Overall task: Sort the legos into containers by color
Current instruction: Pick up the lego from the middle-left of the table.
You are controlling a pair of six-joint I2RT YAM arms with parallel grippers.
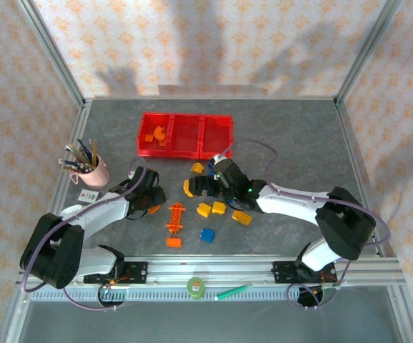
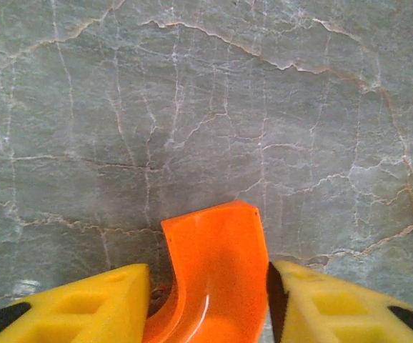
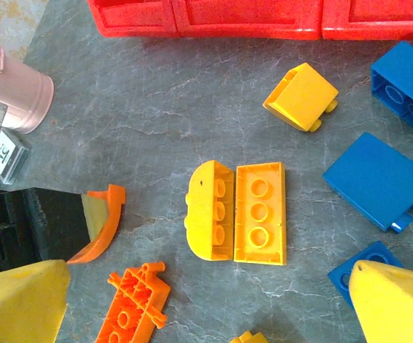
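We pinch orange arch (image 2: 214, 243) w/ L gripper (image 2: 210, 286); R gripper (image 3: 206, 275) spread wide over yellow bricks (image 3: 239, 211). Next: carry arch to bins (image 1: 185, 152).

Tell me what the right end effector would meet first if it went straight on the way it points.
Probably the pair of yellow bricks lying side by side, centred ahead of the open right end effector, though depth is hard to judge.
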